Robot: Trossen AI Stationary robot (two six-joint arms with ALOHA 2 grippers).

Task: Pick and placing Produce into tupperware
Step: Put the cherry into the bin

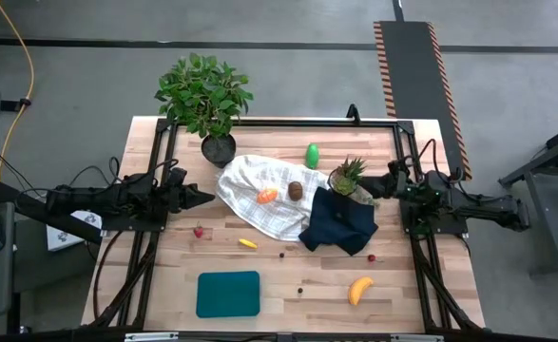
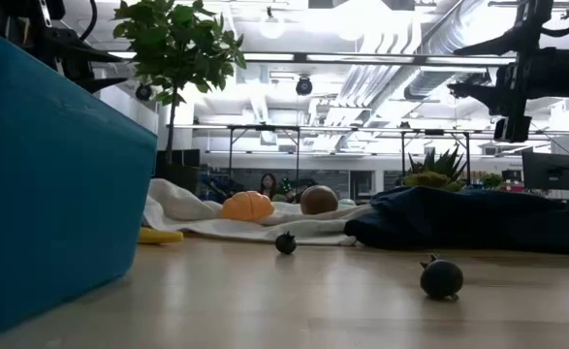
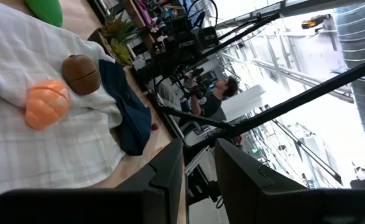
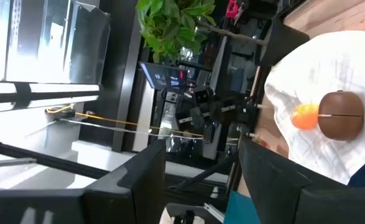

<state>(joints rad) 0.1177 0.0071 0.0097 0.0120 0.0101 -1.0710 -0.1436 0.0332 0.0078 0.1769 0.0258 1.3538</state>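
Observation:
Both grippers hover empty above the table. My left gripper (image 1: 205,198) is open by the left edge of the white cloth (image 1: 259,195). My right gripper (image 1: 377,186) is open beside the potted succulents. The orange piece (image 1: 267,196) and the brown kiwi ball (image 1: 296,190) rest on the white cloth, and both show in the left wrist view, the orange piece (image 3: 46,102) beside the kiwi (image 3: 81,73). The green pear piece (image 1: 312,155) stands on the wood behind the cloth. The banana (image 1: 359,290) lies near the front. The teal tupperware (image 1: 228,294) sits front left.
A potted plant (image 1: 207,95) stands at the far left corner. A dark navy cloth (image 1: 340,223) lies crumpled right of the white cloth. Small bits lie scattered: a red one (image 1: 199,231), a yellow one (image 1: 247,243), dark ones (image 1: 280,254) (image 1: 300,291). People show in the room beyond.

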